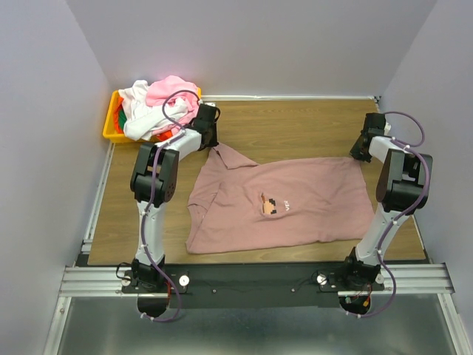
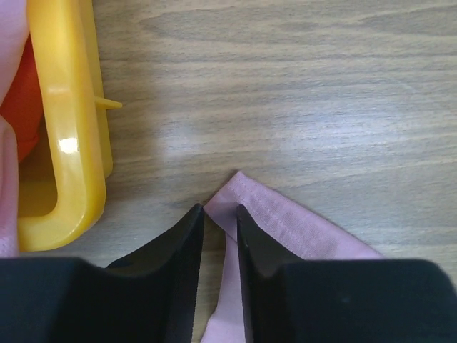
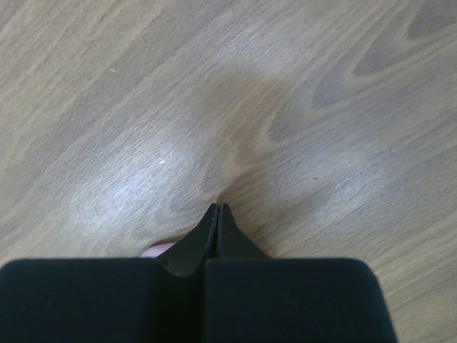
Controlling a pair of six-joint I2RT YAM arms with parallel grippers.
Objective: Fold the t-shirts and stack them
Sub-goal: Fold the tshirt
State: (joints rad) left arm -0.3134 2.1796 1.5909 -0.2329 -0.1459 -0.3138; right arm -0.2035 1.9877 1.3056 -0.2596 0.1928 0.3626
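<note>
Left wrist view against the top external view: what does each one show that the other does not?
Only the left wrist: the left gripper straddling a stitched corner of the mauve t-shirt. Only the top: the chest print, the right gripper. Both: that mauve t-shirt, the heaped t-shirts, the yellow bin, the wood table.

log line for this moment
left tool: open, astride mauve shirt corner | right tool: shut, by opposite corner | other shirts: heaped in yellow bin
</note>
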